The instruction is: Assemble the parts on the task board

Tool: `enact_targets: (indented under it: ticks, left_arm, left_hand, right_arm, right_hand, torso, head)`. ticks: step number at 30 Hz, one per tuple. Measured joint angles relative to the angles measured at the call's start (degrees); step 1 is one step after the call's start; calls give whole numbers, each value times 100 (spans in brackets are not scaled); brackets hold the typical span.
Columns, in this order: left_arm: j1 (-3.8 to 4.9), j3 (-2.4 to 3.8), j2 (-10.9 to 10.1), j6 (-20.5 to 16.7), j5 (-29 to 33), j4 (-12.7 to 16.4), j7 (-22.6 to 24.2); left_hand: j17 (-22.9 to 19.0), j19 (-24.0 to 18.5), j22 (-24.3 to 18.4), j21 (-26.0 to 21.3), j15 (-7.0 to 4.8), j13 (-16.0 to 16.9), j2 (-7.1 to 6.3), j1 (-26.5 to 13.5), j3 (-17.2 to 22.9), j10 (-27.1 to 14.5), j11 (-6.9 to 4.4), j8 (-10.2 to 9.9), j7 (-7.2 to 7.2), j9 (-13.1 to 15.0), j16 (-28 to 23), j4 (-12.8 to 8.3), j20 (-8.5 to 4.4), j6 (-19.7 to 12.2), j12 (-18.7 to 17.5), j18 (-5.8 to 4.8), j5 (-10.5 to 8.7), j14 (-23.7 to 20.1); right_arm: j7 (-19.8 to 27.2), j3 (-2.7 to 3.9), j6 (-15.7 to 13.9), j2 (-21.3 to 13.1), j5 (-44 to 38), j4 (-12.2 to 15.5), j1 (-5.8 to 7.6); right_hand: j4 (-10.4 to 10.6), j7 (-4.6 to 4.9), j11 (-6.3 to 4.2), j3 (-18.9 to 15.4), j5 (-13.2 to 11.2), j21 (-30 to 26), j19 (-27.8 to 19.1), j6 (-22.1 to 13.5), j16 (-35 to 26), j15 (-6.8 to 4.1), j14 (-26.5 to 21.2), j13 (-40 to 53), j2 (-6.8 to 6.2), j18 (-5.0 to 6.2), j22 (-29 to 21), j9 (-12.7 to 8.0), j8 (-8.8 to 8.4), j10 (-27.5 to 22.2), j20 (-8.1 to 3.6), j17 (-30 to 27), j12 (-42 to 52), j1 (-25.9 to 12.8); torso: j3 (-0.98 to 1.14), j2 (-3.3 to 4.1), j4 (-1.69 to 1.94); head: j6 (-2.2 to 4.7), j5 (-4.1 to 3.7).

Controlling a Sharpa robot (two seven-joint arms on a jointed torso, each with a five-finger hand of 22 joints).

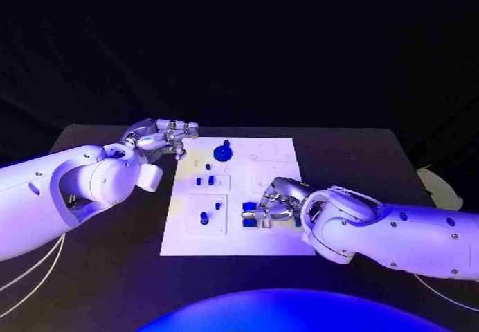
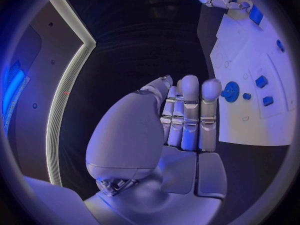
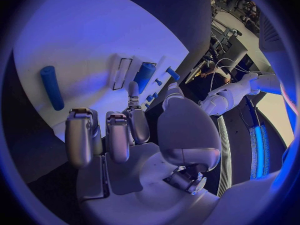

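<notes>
The white task board (image 1: 239, 238) lies in the middle of the black table. A blue gear (image 1: 223, 151) stands near its far edge, and small blue parts (image 1: 205, 181) sit in slots on its left half. My left hand (image 1: 165, 135) hovers by the board's far left corner, fingers (image 2: 190, 110) partly bent, holding nothing; the gear (image 2: 231, 91) lies just beyond them. My right hand (image 1: 275, 205) hangs over the board's near right part, beside blue parts (image 1: 250, 216). Its fingers (image 3: 119, 132) are partly bent and apart, with nothing between them. A blue peg (image 3: 52, 87) lies flat on the board (image 3: 81, 40).
Black table (image 1: 110, 263) surrounds the board on all sides. A round recess (image 1: 269, 149) marks the board's far right corner. My right forearm (image 1: 399, 235) lies across the table's right side, and my left forearm (image 1: 60, 190) covers its left side.
</notes>
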Motion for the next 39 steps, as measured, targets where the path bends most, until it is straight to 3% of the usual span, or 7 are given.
enact_targets:
  ticks: [4, 12, 17, 22, 28, 33, 39]
  left_arm:
    - [-2, 0, -5, 3, 0, 0, -3]
    - [-1, 0, -11, 7, 0, 0, -8]
    - [-1, 0, -11, 7, 1, -1, -9]
    - [-1, 0, -14, 7, 1, -4, -9]
    - [-1, -5, -16, 7, 1, -8, -10]
    - [-1, -9, -14, 7, 1, -14, -11]
    - [-1, -9, -5, 7, 2, -15, -11]
  left_hand:
    - [0, 0, 0, 0, 0, 0, 0, 0, 0, 0, 0, 0, 0, 0, 0, 0, 0, 0, 0, 0, 0, 0]
    - [1, 0, 0, 0, 0, 4, 0, 0, 0, 0, 0, 0, 0, 0, 0, 0, 0, 0, 0, 0, 0, 0]
    - [1, 0, 0, 0, 0, 4, 0, 0, 0, 0, 0, 0, 0, 0, 0, 0, 0, 0, 0, 0, 0, 0]
    - [1, 0, 0, 0, 0, 4, 0, 0, 0, 0, 0, 0, 0, 0, 0, 0, 0, 0, 0, -1, 0, 0]
    - [1, 0, 0, 0, 0, 3, 0, 0, 0, 0, 0, 0, 0, 1, 0, 0, 0, 0, 0, 0, 0, 0]
    - [1, 0, 0, 0, 0, 3, 0, 0, 0, 0, 0, 0, 0, 0, 0, 0, 0, 0, 0, 0, 0, 0]
    - [1, 0, 0, 0, 0, 3, 0, 0, 0, 0, 0, 0, 0, 1, 0, 0, 0, 0, 0, 0, 0, 0]
  right_arm:
    - [21, 0, -59, -75, -65, 112, 0]
    - [72, 0, -106, -227, -251, 271, -2]
    - [99, 0, -142, -469, -351, 309, -1]
    - [159, 0, -219, -893, -452, 367, 38]
    - [203, 0, -266, -1337, -615, 445, 51]
    - [208, -12, -259, -1504, -773, 470, 33]
    - [183, -30, -229, -1516, -929, 420, -90]
  right_hand:
    - [-45, 0, -44, 134, 485, 67, 0, 0, 0, 0, 0, 0, 231, 0, 0, 38, 43, 44, 0, 0, 109, 406]
    - [-138, -30, -51, 193, 882, 107, 0, -31, -1, 0, 0, -1, 303, 1, -1, 77, 87, 94, 0, -1, 174, 1021]
    - [-144, -17, -51, 200, 1000, 107, 0, -68, -1, 0, 0, 1, 366, 0, -1, 75, 79, 94, 1, -1, 113, 1162]
    - [-85, 93, 22, 140, 1094, -206, 0, -298, -36, 4, -3, 3, 365, 0, -2, -5, -121, 21, 1, -1, 14, 1244]
    - [-80, 93, 42, 135, 1227, -97, 0, -298, -36, 22, -22, 4, 441, 0, -2, -21, -147, 41, 1, -1, 51, 1381]
    - [-80, 71, 42, 135, 1260, -45, 0, -276, -12, 22, -22, 14, 481, 0, -2, -33, -147, 41, 1, -1, 65, 1420]
    - [-80, 67, 42, 135, 1260, -45, 0, -228, -12, 22, -22, 17, 508, 0, -3, -33, -147, 41, 1, 0, 70, 1448]
  torso:
    - [3, -1, 0]
    - [5, -2, -6]
    - [4, -5, -8]
    - [1, -7, -9]
    - [9, -7, -18]
    - [14, -3, -32]
    - [21, 1, -38]
  head:
    - [-1, 2]
    - [-4, 13]
    - [10, -3]
    - [29, -62]
    - [40, -113]
    - [43, -146]
    - [33, -170]
